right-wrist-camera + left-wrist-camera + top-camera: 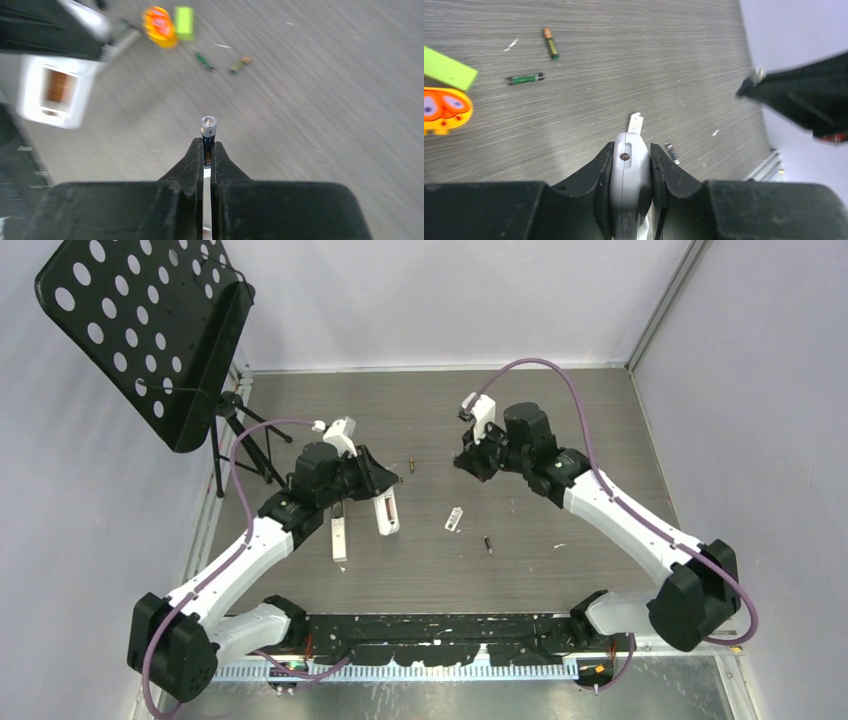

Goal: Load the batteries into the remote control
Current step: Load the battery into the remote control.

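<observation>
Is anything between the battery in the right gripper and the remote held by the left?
Nothing visible does: only open air separates the battery in the right gripper from the remote in the left gripper.

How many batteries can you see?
4 batteries: one in the right end effector, two near the orange toy, one by the white cover. More may be hidden.

Left gripper [631, 148] clamps partway open; right gripper [208, 144] pinches almost closed, both reaching inward.

Lower half of the battery [208, 129] sat hidden between the right fingers [191, 165]. Between the left fingers [596, 177], the remote [630, 182] was cut off by the bottom edge.
</observation>
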`<move>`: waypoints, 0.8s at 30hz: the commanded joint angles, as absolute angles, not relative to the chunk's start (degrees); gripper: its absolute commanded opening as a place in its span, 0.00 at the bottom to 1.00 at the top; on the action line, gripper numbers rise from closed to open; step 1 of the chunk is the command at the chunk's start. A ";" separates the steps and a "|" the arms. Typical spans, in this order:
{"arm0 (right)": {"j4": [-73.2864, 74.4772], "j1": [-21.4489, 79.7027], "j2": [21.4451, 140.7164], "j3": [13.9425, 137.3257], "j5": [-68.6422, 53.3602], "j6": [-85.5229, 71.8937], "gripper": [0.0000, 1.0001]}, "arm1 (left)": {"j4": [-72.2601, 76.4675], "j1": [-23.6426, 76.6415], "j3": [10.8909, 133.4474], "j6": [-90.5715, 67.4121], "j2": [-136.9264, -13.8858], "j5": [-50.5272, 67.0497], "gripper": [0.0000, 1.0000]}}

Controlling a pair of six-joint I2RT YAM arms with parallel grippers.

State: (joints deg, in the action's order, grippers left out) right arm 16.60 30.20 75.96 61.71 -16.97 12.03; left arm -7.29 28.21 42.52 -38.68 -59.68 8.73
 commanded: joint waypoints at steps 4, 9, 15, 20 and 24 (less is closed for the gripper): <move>6.84 39.42 71.19 57.43 -16.59 -18.10 0.00 | 13.51 26.19 43.29 -45.74 -63.65 22.30 0.00; -1.98 46.10 67.57 51.45 -2.90 -29.08 0.00 | 28.08 26.19 38.41 -47.33 -65.38 26.66 0.00; -8.86 51.80 66.75 49.02 5.38 -31.10 0.00 | 30.30 26.19 36.87 -47.84 -65.79 26.07 0.00; -8.54 54.67 68.46 51.75 9.03 -28.89 0.00 | 29.49 26.19 36.72 -48.37 -64.84 25.61 0.00; -8.40 56.74 69.97 52.34 10.87 -26.29 0.01 | 27.81 26.19 37.04 -49.31 -64.17 24.63 0.00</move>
State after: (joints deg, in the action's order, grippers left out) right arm -4.47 55.05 69.14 49.54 6.04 -28.47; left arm 24.84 26.35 36.80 -48.05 -66.08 24.82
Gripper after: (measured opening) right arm 0.047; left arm 0.269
